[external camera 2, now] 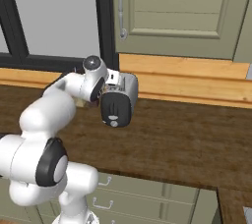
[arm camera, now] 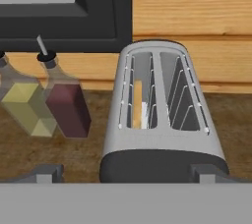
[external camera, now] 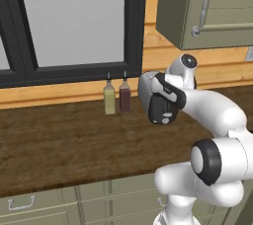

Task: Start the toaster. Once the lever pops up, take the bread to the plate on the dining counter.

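A silver two-slot toaster (arm camera: 162,134) with a dark front end stands on the wood counter under the window. The bread (arm camera: 138,104) stands upright, sunk in its left slot, with only its tan edge showing; the right slot is empty. My gripper (arm camera: 127,175) hovers just in front of and above the toaster's dark end, open, its fingertips (arm camera: 45,173) set wide apart with nothing between them. From the base cameras the toaster (external camera: 159,106) (external camera 2: 118,104) sits partly behind my arm's wrist. The plate and the dining counter are out of view.
Two bottles stand left of the toaster against the wall, an olive one (arm camera: 27,105) (external camera: 109,98) and a dark red one (arm camera: 69,106) (external camera: 124,96). A wall cabinet (external camera 2: 172,12) hangs above the counter. Drawers with handles (external camera: 22,203) front the counter.
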Controlling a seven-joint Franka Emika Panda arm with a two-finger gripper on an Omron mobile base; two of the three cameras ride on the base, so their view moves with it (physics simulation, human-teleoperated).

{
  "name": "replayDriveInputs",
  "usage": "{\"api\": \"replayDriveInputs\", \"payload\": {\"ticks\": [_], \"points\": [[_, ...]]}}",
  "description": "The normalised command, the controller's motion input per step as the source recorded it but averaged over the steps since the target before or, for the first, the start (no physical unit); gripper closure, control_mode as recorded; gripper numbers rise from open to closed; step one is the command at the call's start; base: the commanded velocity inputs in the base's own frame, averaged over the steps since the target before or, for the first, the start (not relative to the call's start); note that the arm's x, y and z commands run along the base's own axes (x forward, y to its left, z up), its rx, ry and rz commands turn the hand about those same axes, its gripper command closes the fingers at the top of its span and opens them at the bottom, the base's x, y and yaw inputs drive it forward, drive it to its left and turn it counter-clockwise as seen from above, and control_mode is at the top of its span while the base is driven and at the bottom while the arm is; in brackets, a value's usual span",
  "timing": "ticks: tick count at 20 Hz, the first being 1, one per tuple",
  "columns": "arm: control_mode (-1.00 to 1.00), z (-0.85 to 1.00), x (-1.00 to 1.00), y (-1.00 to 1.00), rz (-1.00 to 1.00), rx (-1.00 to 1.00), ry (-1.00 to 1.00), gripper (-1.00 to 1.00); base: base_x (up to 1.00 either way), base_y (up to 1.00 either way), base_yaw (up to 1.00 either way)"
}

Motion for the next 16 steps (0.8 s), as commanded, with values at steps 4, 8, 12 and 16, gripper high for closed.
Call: {"api": "replayDriveInputs", "payload": {"ticks": [4, 8, 12, 16], "points": [[-1.0, -0.19, 0.17, -0.03, 0.0, 0.0, 0.0, -1.0, 0.0, 0.0, 0.0], [-1.0, -0.23, 0.04, 0.0, 0.0, 0.0, -0.01, -1.0, 0.0, 0.0, 0.0], [-1.0, -0.05, 0.0, 0.0, 0.0, 0.0, -0.05, -1.0, 0.0, 0.0, 0.0], [-1.0, 0.0, 0.0, -0.01, 0.0, 0.0, -0.09, -1.0, 0.0, 0.0, 0.0]]}}
